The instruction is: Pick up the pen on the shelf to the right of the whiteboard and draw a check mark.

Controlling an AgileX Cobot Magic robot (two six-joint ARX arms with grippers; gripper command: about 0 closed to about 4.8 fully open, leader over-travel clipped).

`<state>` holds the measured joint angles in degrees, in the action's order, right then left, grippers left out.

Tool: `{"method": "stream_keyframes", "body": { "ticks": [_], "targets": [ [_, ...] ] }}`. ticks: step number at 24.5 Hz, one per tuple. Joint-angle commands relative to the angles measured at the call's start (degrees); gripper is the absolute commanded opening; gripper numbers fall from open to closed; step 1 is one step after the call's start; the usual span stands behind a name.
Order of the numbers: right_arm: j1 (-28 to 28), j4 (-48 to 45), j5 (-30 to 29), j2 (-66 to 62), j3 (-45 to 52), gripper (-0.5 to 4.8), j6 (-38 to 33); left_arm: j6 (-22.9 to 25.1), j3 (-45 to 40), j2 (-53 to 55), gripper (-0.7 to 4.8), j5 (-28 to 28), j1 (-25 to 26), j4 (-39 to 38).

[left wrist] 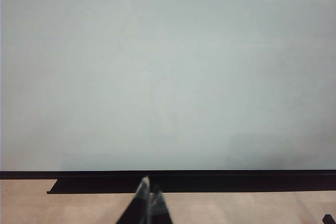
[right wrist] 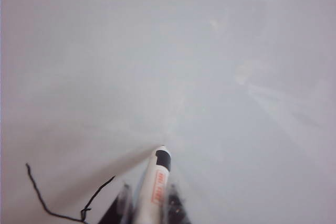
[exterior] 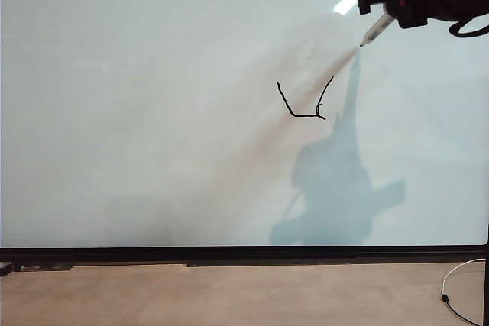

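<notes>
Exterior view: right gripper (exterior: pixel 391 11) high at upper right of whiteboard (exterior: pixel 153 112), clamped on pen (exterior: pixel 377 29), barrel slanting down-left, tip off the surface. Check mark (exterior: pixel 306 103) already drawn, lower left of tip. Left gripper (left wrist: pixel 148 195) pressed together near whiteboard's bottom frame, idle.

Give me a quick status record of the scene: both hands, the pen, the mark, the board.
right hand: shut on the pen, at the upper right of the whiteboard in the exterior view
pen: tip pointing down-left toward the board, up and to the right of the mark
check mark: drawn, black, near the board's middle
whiteboard: otherwise unmarked
left hand: shut, holding nothing, low in front of the board's bottom frame
</notes>
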<state>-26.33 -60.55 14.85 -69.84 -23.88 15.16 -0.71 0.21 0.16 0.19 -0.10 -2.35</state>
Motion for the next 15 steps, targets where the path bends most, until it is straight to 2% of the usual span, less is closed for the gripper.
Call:
{"method": "stream_keyframes", "body": {
  "ticks": [1, 4, 7, 15],
  "targets": [
    [0.0, -1.2, 0.6, 1.9, -0.3, -0.09, 1.4, 0.3, 0.2, 0.0, -0.04, 0.0, 0.0, 0.7],
    [0.2, 0.5, 0.5, 2.4, -0.3, -0.09, 0.7, 0.3, 0.2, 0.0, -0.04, 0.0, 0.0, 0.7],
    [-0.3, 4.5, 0.4, 4.5, 0.4, -0.09, -2.9, 0.3, 0.2, 0.0, -0.05, 0.0, 0.0, 0.7],
    [-1.6, 21.0, 2.2, 24.2, 6.0, -0.09, -4.2, 0.3, 0.2, 0.0, -0.04, 0.0, 0.0, 0.7]
  ]
}}
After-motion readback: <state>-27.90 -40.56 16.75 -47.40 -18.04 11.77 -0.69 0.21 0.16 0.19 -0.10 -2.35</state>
